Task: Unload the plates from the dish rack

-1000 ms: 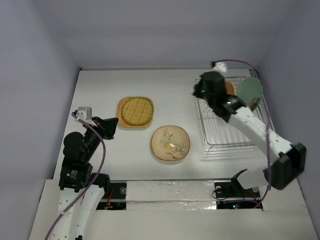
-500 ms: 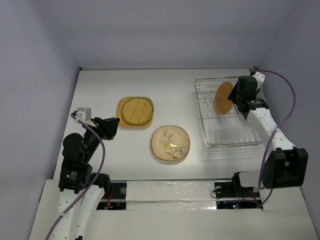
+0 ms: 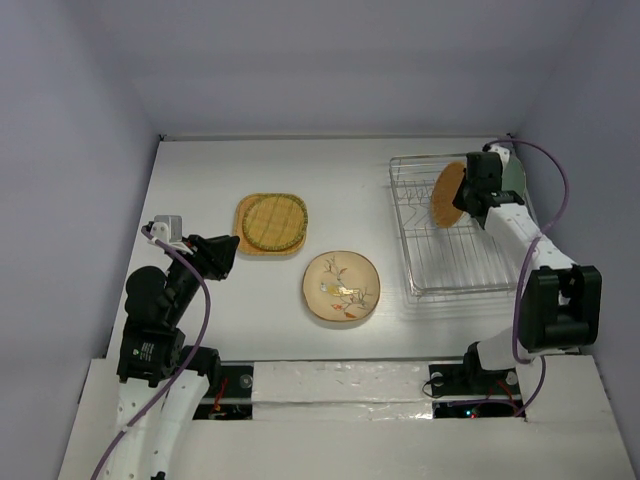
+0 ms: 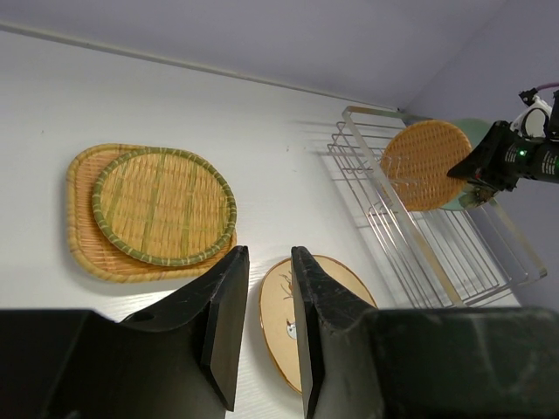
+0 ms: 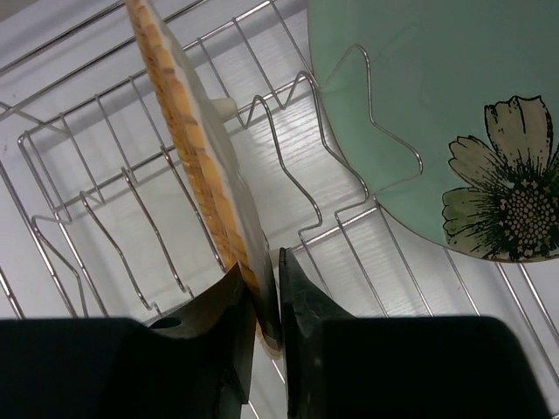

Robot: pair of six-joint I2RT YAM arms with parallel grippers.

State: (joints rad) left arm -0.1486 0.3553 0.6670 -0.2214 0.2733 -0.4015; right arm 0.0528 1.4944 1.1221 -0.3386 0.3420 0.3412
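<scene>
The silver wire dish rack stands at the right. An orange round plate stands upright in it, with a pale green round plate behind. My right gripper is shut on the orange plate's edge. In the right wrist view the fingers pinch the rim of the orange plate, and the green plate leans in the rack. The yellow-green checked plate lies on the orange rounded-square plate. The cream plate lies flat. My left gripper is open and empty.
Grey walls close in the table on three sides. The left wrist view shows the stacked plates, the cream plate and the rack ahead of my left gripper. A purple cable loops over the right arm.
My right arm swung from the rack's left side to its right side, then edged left onto the orange round plate's rim. The left arm has not moved.
</scene>
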